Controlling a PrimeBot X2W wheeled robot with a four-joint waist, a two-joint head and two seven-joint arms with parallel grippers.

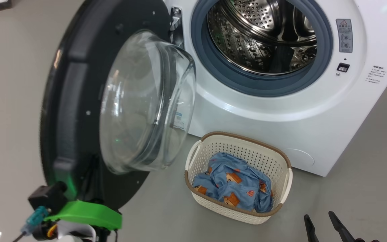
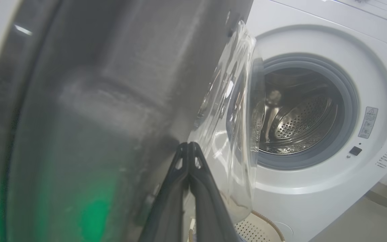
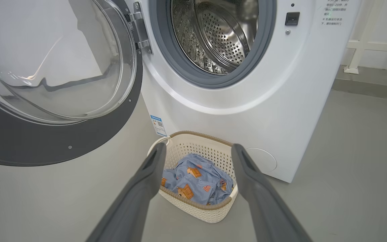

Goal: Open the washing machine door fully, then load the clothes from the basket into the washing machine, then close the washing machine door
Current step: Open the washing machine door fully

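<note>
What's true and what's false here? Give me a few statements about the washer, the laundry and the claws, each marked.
1. The washing machine door stands open. True.
2. The basket stands in front of the washing machine. True.
3. The clothes are inside the washing machine. False: they lie in the basket.
4. The right claw is open. True.
5. The left claw is wide open. False: it is shut, beside the door.
</note>
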